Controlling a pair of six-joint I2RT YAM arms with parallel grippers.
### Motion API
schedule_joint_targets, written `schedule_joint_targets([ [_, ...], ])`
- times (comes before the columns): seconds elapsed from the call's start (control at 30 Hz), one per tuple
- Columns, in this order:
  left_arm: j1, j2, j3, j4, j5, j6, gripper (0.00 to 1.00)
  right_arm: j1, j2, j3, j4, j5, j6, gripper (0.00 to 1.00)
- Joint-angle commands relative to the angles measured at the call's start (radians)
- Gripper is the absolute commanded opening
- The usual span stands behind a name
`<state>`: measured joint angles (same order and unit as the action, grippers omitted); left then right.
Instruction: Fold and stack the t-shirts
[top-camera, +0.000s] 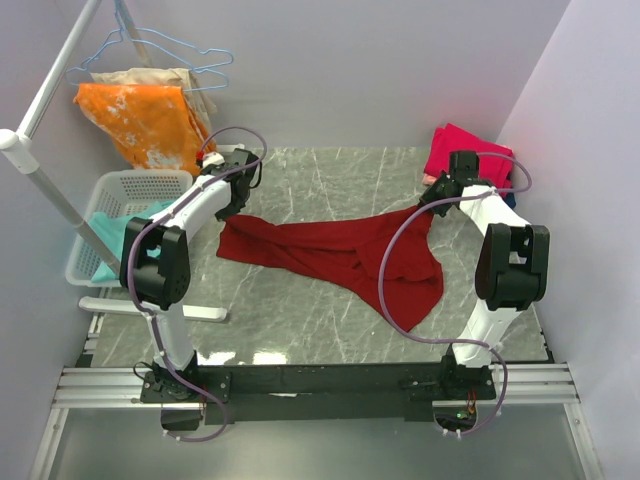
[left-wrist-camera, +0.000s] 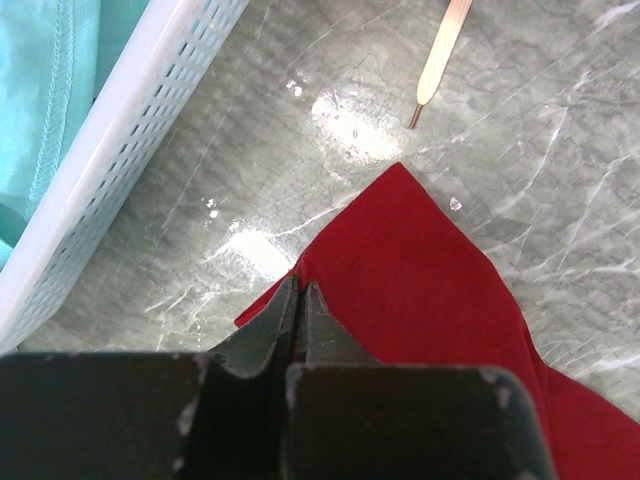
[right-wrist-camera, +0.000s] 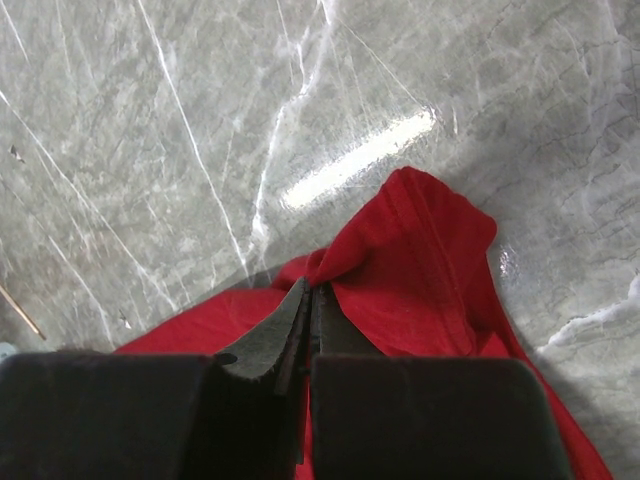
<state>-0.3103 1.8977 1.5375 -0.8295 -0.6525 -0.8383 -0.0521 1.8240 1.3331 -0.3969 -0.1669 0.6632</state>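
On my feed the dark red t-shirt (top-camera: 340, 255) lies spread across the marbled worktop (top-camera: 330, 330), strung out between the two arms, with its bulk sagging toward the near right. In my left wrist view the left fingers (left-wrist-camera: 268, 325) are clenched together, pinching a corner of the red cloth right at their tips, just beside the white basket (left-wrist-camera: 130, 140). The rest of that corner lies flat on the stone to the right. In the right wrist view the right fingers (right-wrist-camera: 272, 345) are likewise clamped tight on a bunched fold of the shirt, the fabric puckering up to the tips. From above, that grip sits at the shirt's far right end, near a bright pink shirt (top-camera: 465, 150) heaped in the far right corner. Teal cloth (top-camera: 105, 235) lies inside the basket at the left edge, and an orange cloth (top-camera: 140, 115) hangs from a hanger behind it.
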Motion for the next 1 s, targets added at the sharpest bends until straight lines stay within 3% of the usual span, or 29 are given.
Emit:
schedule_joint_targets([
  [0.0, -0.003, -0.068, 0.007, 0.013, -0.029, 0.022, 0.01, 0.006, -0.043, 0.008, -0.019, 0.026, -0.025, 0.05],
  [0.03, -0.003, -0.072, 0.021, 0.012, -0.029, 0.024, 0.01, 0.006, -0.045, 0.012, -0.029, 0.035, -0.034, 0.09],
  [0.07, -0.003, -0.077, 0.029, 0.009, -0.032, 0.024, 0.01, 0.008, -0.055, 0.014, -0.037, 0.056, -0.034, 0.21],
  [0.17, -0.003, -0.094, 0.062, -0.006, -0.041, 0.024, 0.01, 0.006, -0.098, 0.000, -0.052, 0.153, -0.031, 0.36],
  [0.27, -0.003, -0.103, 0.095, -0.022, -0.073, 0.016, 0.01, 0.008, -0.152, -0.015, -0.063, 0.243, -0.024, 0.37],
  [0.47, -0.001, -0.088, 0.153, -0.069, -0.128, -0.001, 0.01, 0.014, -0.199, -0.026, -0.189, 0.241, -0.069, 0.37],
  [0.8, -0.001, -0.084, 0.102, -0.020, -0.091, 0.028, 0.01, 0.028, -0.360, -0.388, -0.195, 0.173, -0.083, 0.35],
  [0.97, -0.001, -0.077, 0.099, -0.010, -0.084, 0.039, 0.01, 0.038, -0.388, -0.448, -0.175, 0.170, -0.077, 0.33],
])
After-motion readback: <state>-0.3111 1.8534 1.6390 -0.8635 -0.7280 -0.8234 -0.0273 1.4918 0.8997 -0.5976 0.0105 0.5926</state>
